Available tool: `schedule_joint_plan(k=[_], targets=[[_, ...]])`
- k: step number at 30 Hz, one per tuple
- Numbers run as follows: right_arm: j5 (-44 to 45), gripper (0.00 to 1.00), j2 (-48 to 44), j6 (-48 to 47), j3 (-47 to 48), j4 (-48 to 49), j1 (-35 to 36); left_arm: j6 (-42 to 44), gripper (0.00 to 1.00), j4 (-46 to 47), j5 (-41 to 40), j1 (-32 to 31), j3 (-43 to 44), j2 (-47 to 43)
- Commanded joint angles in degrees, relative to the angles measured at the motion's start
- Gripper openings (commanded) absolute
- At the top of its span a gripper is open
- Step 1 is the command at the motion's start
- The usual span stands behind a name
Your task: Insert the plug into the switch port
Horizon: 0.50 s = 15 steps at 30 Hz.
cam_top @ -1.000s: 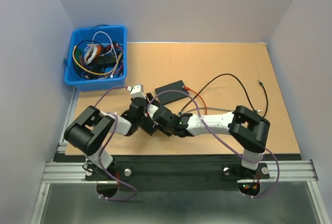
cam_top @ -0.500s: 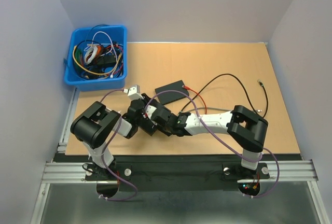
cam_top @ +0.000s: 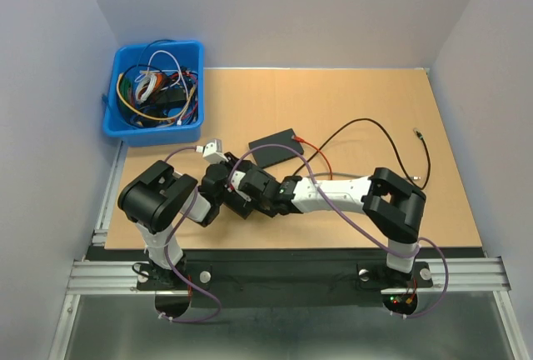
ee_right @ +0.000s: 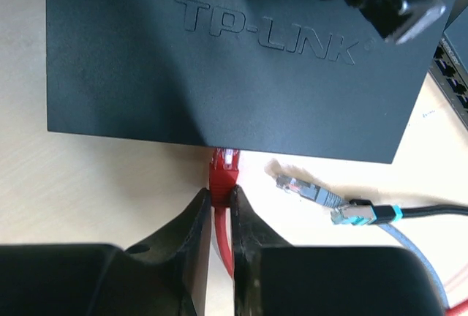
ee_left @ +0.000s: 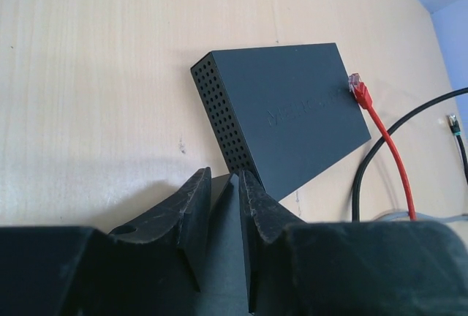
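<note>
Tan wooden surface (cam_top: 366,93) under both arms, blue bin (cam_top: 150,137) of wires off at the far left. Right claw (ee_right: 221,192) sits almost closed, just a slit, and the red cable (ee_right: 223,217) runs straight back through that slit. It looks pinched just behind the plug (ee_right: 224,166). The plug lies dead ahead of my fingertips, long axis aimed at the switch (ee_right: 183,74), nose touching or all but touching its near edge. The ports? I can't see that face from above. Left claw (ee_left: 225,178) is narrowed to a thin gap too, over by the switch's vented side, away from the plug; whether it grips anything, I can't tell. So I reckon the push goes forward along the plug's own line, and it's the right arm's job.
</note>
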Motion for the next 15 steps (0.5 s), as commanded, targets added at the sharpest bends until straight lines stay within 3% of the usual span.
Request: schedule_joint_plan(k=[1, 7, 15], targets=[[3.15, 0.01, 1.10, 4.15, 16.74, 38.82, -2.96, -5.39, 0.32, -22.47, 12.60, -9.85, -5.19, 6.04], [3.84, 0.01, 1.63, 5.91, 15.43, 44.52, -3.05, -5.75, 0.30, -22.48, 11.98, -9.94, -5.37, 6.57], [1.31, 0.00, -1.36, 6.52, 5.32, 64.73, -3.23, -5.57, 0.29, -22.30, 12.25, -10.20, -5.37, 6.39]])
